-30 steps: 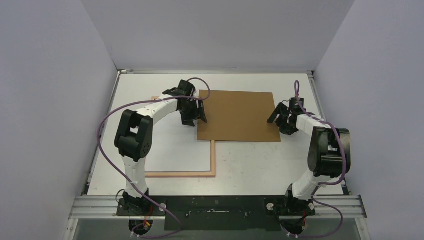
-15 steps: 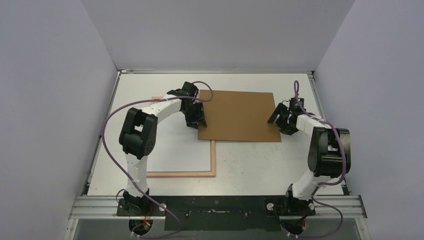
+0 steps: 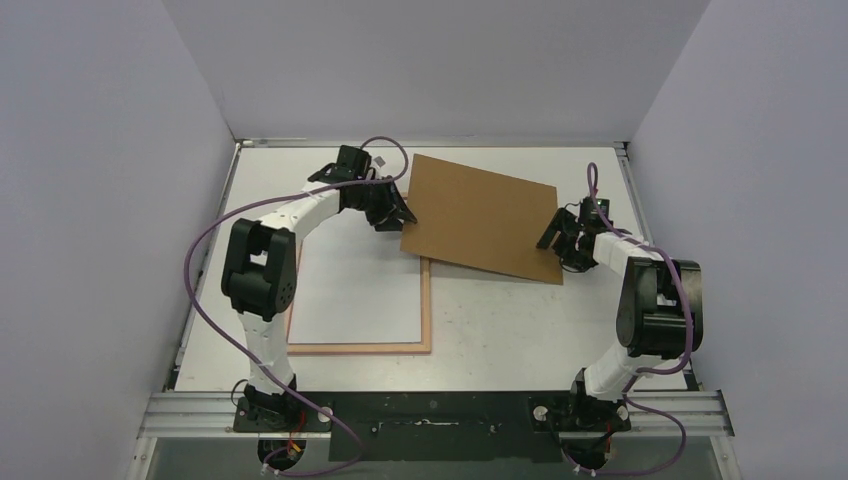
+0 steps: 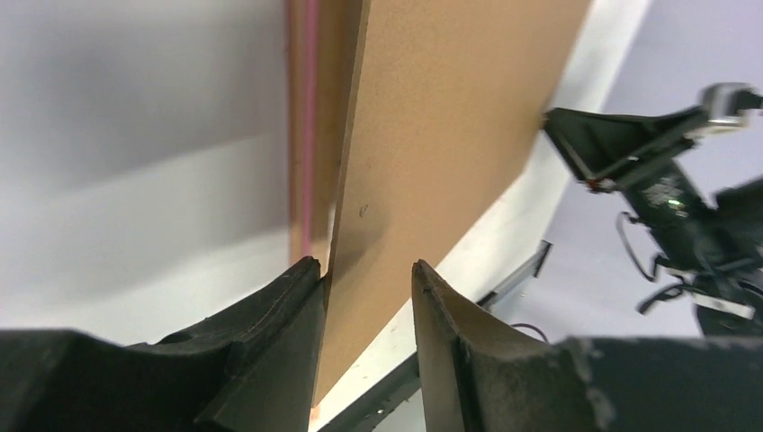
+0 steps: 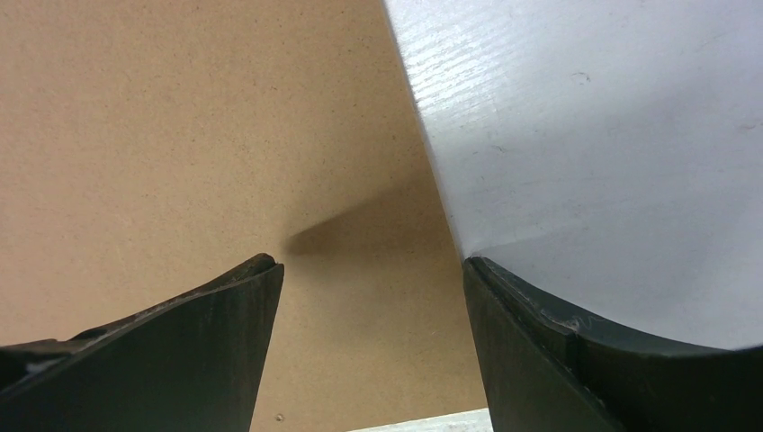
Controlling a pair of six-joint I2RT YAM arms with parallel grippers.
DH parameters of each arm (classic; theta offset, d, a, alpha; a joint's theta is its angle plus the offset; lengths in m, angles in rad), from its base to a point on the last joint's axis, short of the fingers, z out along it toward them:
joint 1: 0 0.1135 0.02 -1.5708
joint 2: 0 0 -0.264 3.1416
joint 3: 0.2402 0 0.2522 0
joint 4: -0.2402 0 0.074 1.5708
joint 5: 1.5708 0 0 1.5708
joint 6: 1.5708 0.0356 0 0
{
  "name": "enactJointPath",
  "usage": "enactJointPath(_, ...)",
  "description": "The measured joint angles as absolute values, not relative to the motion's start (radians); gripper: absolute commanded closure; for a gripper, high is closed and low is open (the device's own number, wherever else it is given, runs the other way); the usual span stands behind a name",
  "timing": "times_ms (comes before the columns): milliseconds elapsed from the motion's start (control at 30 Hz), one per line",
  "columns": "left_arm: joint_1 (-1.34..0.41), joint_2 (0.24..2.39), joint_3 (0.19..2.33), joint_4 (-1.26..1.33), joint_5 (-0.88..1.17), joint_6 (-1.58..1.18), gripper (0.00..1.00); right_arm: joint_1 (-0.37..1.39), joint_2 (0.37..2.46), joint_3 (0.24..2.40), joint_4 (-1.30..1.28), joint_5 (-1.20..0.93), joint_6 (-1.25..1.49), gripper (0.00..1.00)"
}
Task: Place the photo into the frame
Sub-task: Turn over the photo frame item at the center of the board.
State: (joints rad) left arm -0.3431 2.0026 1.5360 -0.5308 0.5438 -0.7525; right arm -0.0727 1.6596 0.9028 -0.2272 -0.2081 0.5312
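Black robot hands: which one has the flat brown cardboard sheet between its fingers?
The left hand: the brown cardboard sheet has its edge between that hand's fingers. The right hand stands open at the opposite edge.

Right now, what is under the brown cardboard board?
The board covers the far-right corner of the frame; elsewhere it is over the white table. Anything else beneath is hidden.

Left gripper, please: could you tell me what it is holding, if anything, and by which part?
The left gripper is still closing on the brown board at its left edge, which is lifted.

Bright, even overhead light — wrist views soft, perhaps motion-blurred.
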Motion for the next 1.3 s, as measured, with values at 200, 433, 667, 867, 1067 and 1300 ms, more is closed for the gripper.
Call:
enactJointPath(200,-0.327,1.984,1.536,-0.425,0.66,-0.79,0.71,-0.073,1.647,0.89,-0.225,-0.193,0.526,0.25)
enactJointPath(433,-0.336,1.984,1.536,-0.38,0.759,-0.81,0.76,-0.073,1.645,0.887,-0.225,-0.194,0.527,0.25)
enactJointPath(667,-0.343,1.984,1.539,-0.371,0.793,-0.816,1.0,-0.078,1.644,0.887,-0.226,-0.207,0.528,0.26)
enactJointPath(867,-0.34,1.984,1.584,-0.381,0.815,-0.806,1.0,-0.078,1.611,0.886,-0.273,-0.227,0.548,0.2)
enactJointPath(1067,-0.325,1.984,1.616,-0.401,0.818,-0.846,1.0,-0.064,1.449,0.879,-0.375,-0.233,0.535,0.16)
enactJointPath(1300,-0.282,1.967,1.641,-0.427,0.79,-0.949,1.0,0.096,1.256,0.879,-0.304,-0.252,0.407,0.18)
